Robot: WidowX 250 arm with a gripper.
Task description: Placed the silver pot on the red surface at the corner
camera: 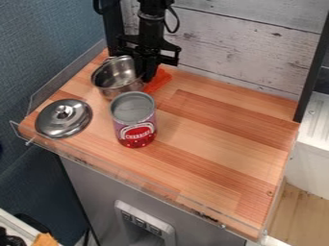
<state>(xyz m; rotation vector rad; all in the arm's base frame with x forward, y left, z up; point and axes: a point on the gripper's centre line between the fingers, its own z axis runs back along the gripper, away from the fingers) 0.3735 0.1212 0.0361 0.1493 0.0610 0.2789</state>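
The black gripper (147,67) hangs down at the right rim of the silver pot (118,82), near the back left corner of the wooden counter. It covers part of that rim. Upright and with its top uncovered, the pot stands just left of the red surface (158,80), a small orange-red patch partly hidden behind the gripper and pot. Whether the pot's base touches the red surface, I cannot tell.
A red-labelled can (135,126) stands in front of the pot. Left of the can lies a silver lid (63,118) with its knob up. Clear low guards edge the wooden counter (212,139), and a whitish plank wall (250,53) rises behind.
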